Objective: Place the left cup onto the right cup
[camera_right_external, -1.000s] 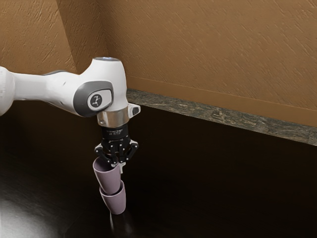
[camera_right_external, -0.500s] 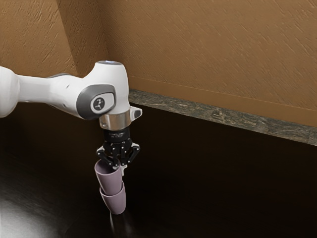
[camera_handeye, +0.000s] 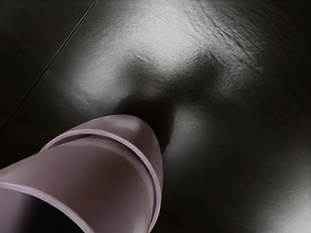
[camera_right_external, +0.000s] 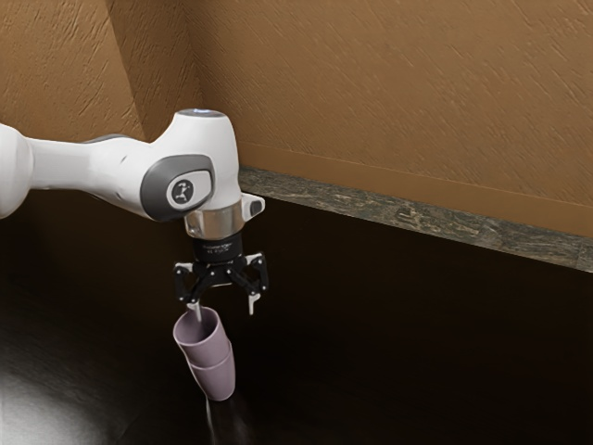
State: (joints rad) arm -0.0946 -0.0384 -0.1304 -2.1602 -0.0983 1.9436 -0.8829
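Releasing — our gripper (camera_right_external: 222, 303) now stands apart, no longer clamping the upper mauve cup (camera_right_external: 200, 336) nested in the lower cup (camera_right_external: 217, 376) beneath it — placement looks done.

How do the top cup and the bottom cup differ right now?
The top cup sits nested in the bottom cup, clear of the table; the bottom cup stands on the table. The top cup's mouth is open; the bottom cup's is plugged by it. Both are mauve and tapered; the open tool holds neither.
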